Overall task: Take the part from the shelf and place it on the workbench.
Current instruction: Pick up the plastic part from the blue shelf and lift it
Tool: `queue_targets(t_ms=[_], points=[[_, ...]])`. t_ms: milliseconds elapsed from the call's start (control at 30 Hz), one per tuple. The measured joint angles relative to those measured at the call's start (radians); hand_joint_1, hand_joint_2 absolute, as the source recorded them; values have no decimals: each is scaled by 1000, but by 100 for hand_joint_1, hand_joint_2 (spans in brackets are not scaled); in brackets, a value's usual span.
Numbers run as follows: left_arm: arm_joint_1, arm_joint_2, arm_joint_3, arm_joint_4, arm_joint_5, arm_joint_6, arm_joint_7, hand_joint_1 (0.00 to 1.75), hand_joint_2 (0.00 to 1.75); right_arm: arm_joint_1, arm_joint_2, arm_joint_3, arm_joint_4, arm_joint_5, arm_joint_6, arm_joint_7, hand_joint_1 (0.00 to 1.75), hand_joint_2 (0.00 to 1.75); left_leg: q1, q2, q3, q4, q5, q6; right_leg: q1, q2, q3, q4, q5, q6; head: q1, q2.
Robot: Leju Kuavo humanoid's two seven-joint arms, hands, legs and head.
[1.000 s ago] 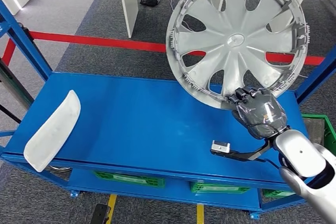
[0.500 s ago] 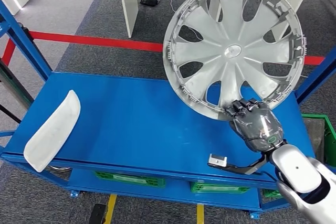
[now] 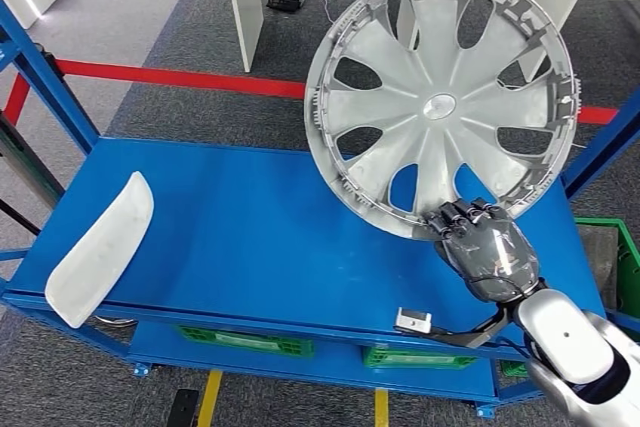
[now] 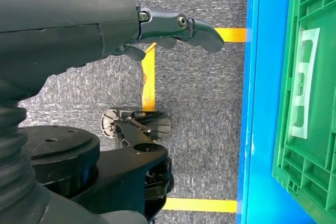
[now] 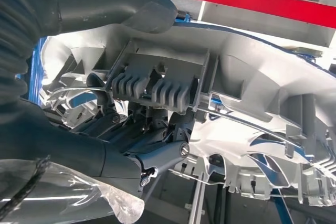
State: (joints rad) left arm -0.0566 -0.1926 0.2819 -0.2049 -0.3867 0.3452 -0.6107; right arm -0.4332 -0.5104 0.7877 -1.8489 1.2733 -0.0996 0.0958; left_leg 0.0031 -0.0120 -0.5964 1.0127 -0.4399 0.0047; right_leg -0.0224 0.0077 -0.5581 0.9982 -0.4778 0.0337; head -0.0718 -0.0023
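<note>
A large silver wheel cover (image 3: 441, 102) with several spokes is held up on edge above the right half of the blue shelf top (image 3: 249, 237). My right hand (image 3: 483, 247) grips its lower rim, fingers curled over the edge. The right wrist view looks at the cover's ribbed inner side (image 5: 238, 93) close up, with my right hand's dark fingers (image 5: 158, 156) closed on its rim. My left hand (image 4: 118, 24) hangs beside the shelf with its fingers stretched out and nothing in them.
A white curved panel (image 3: 102, 247) lies at the shelf's front left. Blue uprights (image 3: 45, 82) frame the shelf, green crates (image 3: 249, 340) sit on the lower level, and another green crate (image 4: 313, 103) is beyond the shelf's right end. A white table (image 3: 245, 7) and red floor line (image 3: 181, 78) lie beyond.
My right hand has drawn the wheel cover toward me and slightly left, and the cover has lowered a little. The white panel has not moved.
</note>
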Motion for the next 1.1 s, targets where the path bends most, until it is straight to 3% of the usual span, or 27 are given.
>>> queue_targets(t_ms=[800, 933, 1033, 1100], points=[[-1, 0, 20, 0, -24, 11, 62, 0, 175, 25, 0, -23, -11, 19, -3, -2, 175, 175, -6, 0, 0, 2, -2, 3, -6, 0, 0, -1, 1, 3, 0, 0], [-2, 0, 23, 0, -25, 9, 65, 0, 175, 26, 0, -23, -11, 20, -3, -2, 175, 175, -12, 0, -1, 5, -4, 11, -11, 0, 1, -2, 1, 11, 0, 0], [-3, 0, 24, 0, -25, 9, 66, 0, 175, 27, 0, -24, -11, 20, -3, -2, 175, 175, -13, 0, 0, 1, 3, 24, -16, 0, 0, -3, 3, 22, 0, 0], [-6, -1, 24, 0, -26, 8, 66, 0, 175, 28, -1, -26, -11, 20, -4, -3, 175, 175, -10, 2, 3, -12, 14, 36, -16, -1, -16, 28, -27, 24, 1, 0]])
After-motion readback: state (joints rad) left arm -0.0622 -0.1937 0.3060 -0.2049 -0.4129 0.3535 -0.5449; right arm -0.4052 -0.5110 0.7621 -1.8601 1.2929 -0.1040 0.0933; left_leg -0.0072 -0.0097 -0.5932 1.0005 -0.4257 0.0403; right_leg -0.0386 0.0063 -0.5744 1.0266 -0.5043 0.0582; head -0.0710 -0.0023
